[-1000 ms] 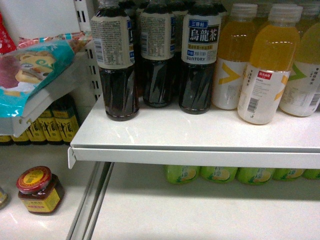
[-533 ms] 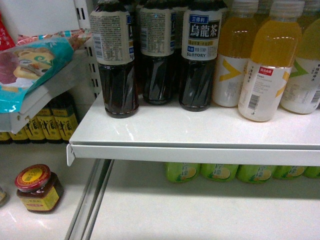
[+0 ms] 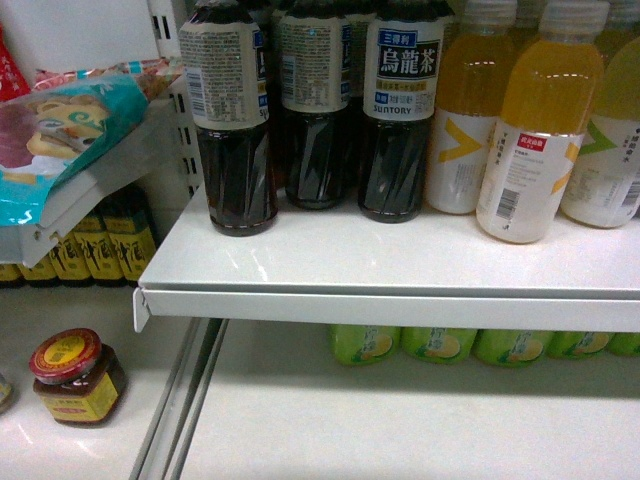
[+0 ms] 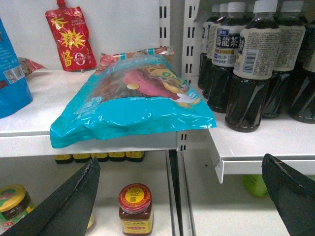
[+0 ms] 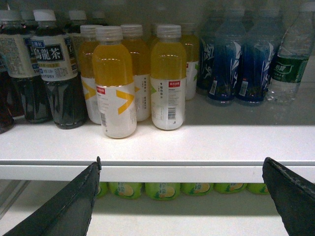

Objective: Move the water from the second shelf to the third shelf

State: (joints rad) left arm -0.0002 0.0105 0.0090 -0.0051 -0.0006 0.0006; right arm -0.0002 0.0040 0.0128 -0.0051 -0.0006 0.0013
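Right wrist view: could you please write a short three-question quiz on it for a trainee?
1. True or false: the water stands to the right of the blue bottles.
2. Which bottles stand nearest the front edge of the shelf? A) the yellow bottles B) the blue bottles C) the water
3. Fill in: the right gripper is ____ (open or shut).
Key: 1 true; 2 A; 3 open.
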